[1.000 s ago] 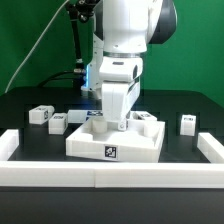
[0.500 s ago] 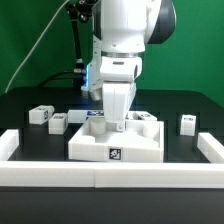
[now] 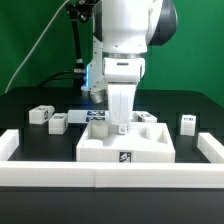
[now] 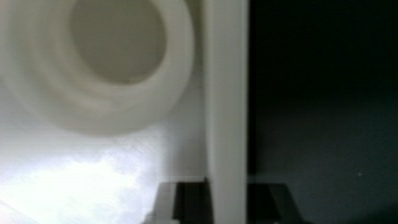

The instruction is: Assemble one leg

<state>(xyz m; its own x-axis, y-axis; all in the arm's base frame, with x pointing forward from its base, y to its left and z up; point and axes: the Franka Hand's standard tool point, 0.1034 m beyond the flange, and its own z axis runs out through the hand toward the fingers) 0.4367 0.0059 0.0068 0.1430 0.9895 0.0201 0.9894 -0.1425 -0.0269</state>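
The large flat white square tabletop (image 3: 126, 143), with a tag on its front edge, lies low in the middle of the exterior view. My gripper (image 3: 120, 125) points straight down at its back part. In the wrist view the tabletop's thin white edge (image 4: 226, 100) runs between my dark fingers (image 4: 187, 205), beside a round corner hole (image 4: 125, 40). The gripper (image 4: 222, 205) looks shut on that edge. Small white legs with tags lie on the black table: two at the exterior view's left (image 3: 40, 114) (image 3: 58, 122) and one at its right (image 3: 188, 122).
A low white rail borders the work area at the front (image 3: 110, 176), left (image 3: 8, 143) and right (image 3: 212, 148). More small white tagged parts sit just behind the tabletop (image 3: 148, 118), partly hidden by the arm.
The tabletop has slid toward the exterior view's right, but the gripper has hardly moved that way. The legs have not moved.
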